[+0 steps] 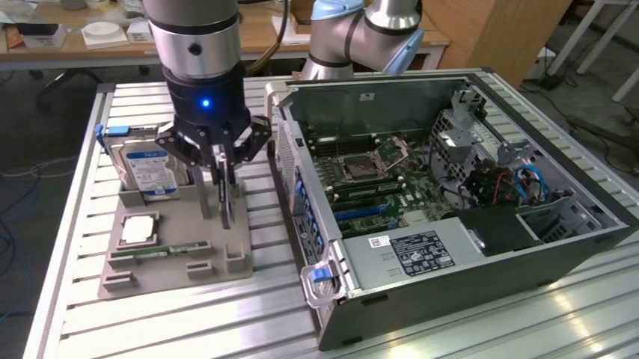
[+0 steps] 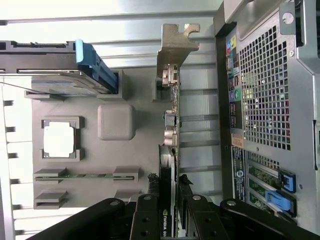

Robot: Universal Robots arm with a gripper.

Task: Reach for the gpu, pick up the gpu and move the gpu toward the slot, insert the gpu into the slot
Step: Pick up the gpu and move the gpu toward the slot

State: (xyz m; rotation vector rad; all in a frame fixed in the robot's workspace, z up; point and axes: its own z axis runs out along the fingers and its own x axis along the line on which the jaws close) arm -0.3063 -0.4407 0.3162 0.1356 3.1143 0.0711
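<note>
The gpu is a thin dark card held on edge above the grey holder, beside the open computer case. In the wrist view the gpu shows edge-on, its silver bracket at the far end. My gripper points straight down at it. The two black fingers press on either side of the card's near end, so my gripper is shut on it. The slot is one of the blue and black strips on the green motherboard inside the case, to the exterior view's right of the gripper.
The holder carries a silver hard drive in a blue bracket, a square processor and a green memory stick. The case wall rises close beside the gpu. A second arm stands behind the case.
</note>
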